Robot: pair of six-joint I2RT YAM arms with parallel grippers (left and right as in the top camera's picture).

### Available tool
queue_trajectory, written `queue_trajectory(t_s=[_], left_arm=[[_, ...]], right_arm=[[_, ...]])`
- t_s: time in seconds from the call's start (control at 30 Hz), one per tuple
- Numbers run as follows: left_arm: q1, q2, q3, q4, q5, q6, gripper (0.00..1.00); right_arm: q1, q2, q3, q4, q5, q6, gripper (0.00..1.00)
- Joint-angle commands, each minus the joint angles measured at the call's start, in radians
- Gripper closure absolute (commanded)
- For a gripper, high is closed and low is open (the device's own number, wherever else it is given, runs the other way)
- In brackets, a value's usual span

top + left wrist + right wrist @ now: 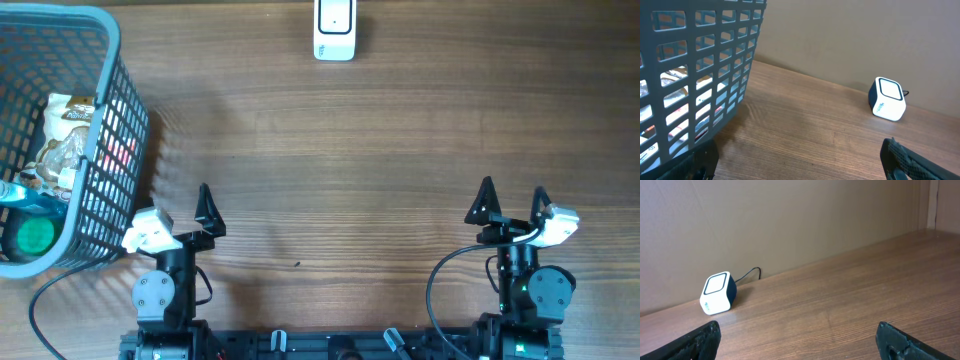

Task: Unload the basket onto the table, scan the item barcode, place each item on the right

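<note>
Left gripper (178, 205) and right gripper (513, 193) sit at the bottom of the frame, fingers spread wide, holding nothing. The snack bag (70, 125) lies inside the gray basket (113, 45) at the left edge. The white scanner (334, 30) stands at the top middle, far from both.

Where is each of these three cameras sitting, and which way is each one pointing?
Overhead: above the table, looking straight down at basket, scanner, left claw and right claw, both open.
Left wrist: behind the left claw, low, facing forward at basket and scanner; its own fingertips show at the bottom corners.
Right wrist: behind the right claw, low, facing forward at the scanner; its fingertips show likewise.
Shared: all three see the scanner; overhead and left wrist share the basket.
</note>
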Motion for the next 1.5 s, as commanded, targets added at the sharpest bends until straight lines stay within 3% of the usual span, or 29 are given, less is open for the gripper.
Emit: queue_trajectory(t_s=[0.0, 1.47], left_arm=[[0.006, -0.003, -0.005, 0.004, 0.012, 0.016, 0.00], [0.006, 0.002, -0.005, 0.000, 0.023, 0.001, 0.00]], right_arm=[[0.006, -0.008, -0.001, 0.003, -0.016, -0.017, 0.00], [0.006, -0.008, -0.001, 0.003, -0.016, -0.016, 0.00]])
